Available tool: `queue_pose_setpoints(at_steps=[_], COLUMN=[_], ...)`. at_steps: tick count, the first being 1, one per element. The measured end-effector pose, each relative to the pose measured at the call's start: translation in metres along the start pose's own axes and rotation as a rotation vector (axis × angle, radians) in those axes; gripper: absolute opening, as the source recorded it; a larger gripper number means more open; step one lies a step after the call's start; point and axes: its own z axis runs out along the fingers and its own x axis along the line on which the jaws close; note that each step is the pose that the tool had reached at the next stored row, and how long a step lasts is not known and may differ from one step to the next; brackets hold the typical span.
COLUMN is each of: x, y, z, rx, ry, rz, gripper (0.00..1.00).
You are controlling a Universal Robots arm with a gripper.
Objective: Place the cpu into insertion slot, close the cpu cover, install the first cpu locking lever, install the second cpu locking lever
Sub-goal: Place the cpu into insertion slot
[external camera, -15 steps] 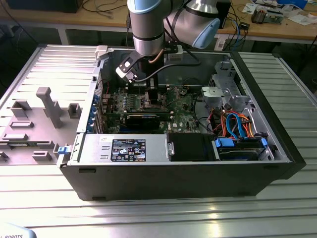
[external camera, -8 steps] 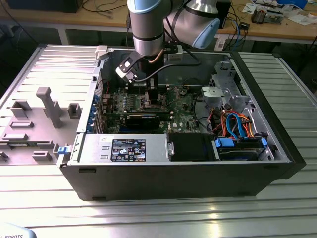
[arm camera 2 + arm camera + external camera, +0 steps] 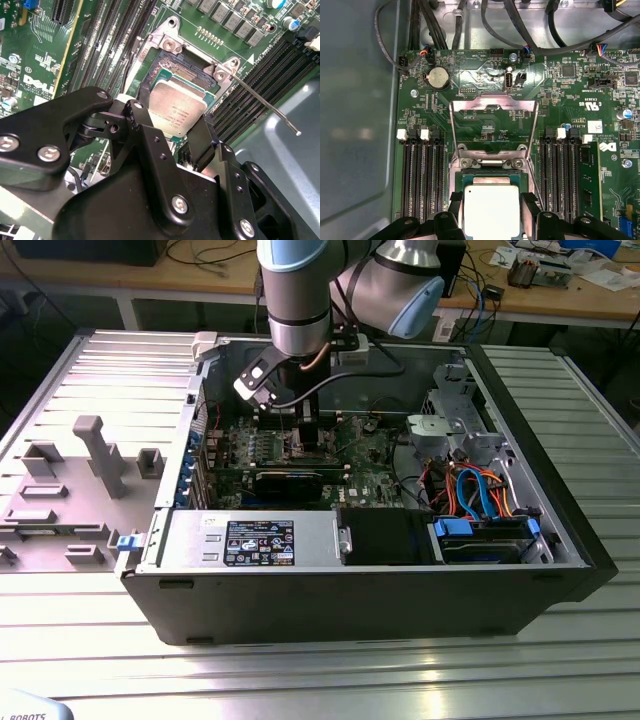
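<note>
Pincer point(image 3: 172, 125) clamped on the cpu point(image 3: 177, 112) over the insertion slot point(image 3: 182, 70), cpu cover point(image 3: 492, 101) open.

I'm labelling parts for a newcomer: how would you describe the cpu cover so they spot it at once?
On the green motherboard, look between the two banks of long black slots, just beyond the cpu held in the pincer. The cpu cover is the silvery frame standing open from its hinge; alone among its neighbours, it shows green board through its window.
</note>
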Motion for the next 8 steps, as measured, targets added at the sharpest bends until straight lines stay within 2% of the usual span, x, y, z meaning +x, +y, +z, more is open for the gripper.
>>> queue_pose_setpoints(at_steps=[8], x=[-0.0009], y=[-0.0001], z=[0.0006], rx=[0.0000], ry=[-0.0001], rz=[0.000], gripper=[0.54])
